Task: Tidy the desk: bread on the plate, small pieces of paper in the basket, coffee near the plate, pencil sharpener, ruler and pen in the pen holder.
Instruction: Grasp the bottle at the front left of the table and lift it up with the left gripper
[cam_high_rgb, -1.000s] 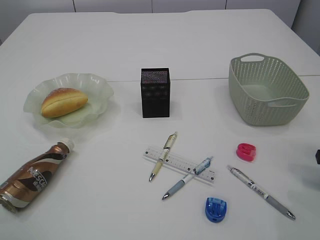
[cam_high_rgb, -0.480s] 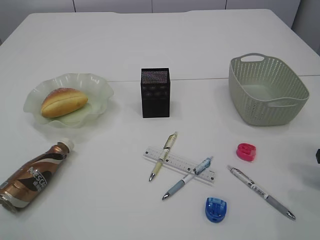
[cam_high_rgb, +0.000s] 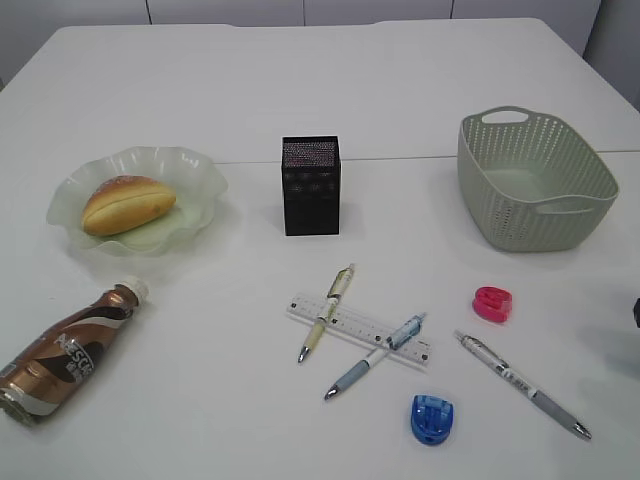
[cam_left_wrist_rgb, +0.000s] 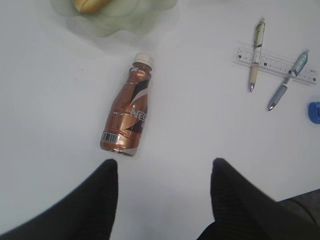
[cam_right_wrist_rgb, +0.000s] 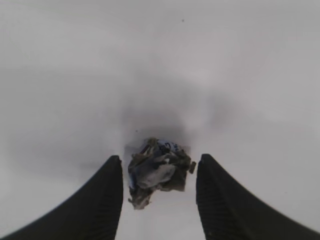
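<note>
Progress: one item done, the golden-brown oblong bun (cam_high_rgb: 128, 203) lying on the pale green ruffled plate (cam_high_rgb: 196, 172).

Right end effector (cam_right_wrist_rgb: 159, 172): fingers spread, a crumpled scrap of paper (cam_right_wrist_rgb: 157, 170) between them on the white counter (cam_right_wrist_rgb: 160, 60), apparently ungripped. Not yet in the grey-green perforated basket (cam_high_rgb: 535, 180).

Left end effector (cam_left_wrist_rgb: 162, 175): spread, empty. Just ahead lies the brown coffee bottle (cam_left_wrist_rgb: 128, 120) on its side; beyond it the plate. Ahead to its right, the clear ruler (cam_left_wrist_rgb: 277, 65) under two pens, outside the black mesh pen holder (cam_high_rgb: 311, 186).
</note>
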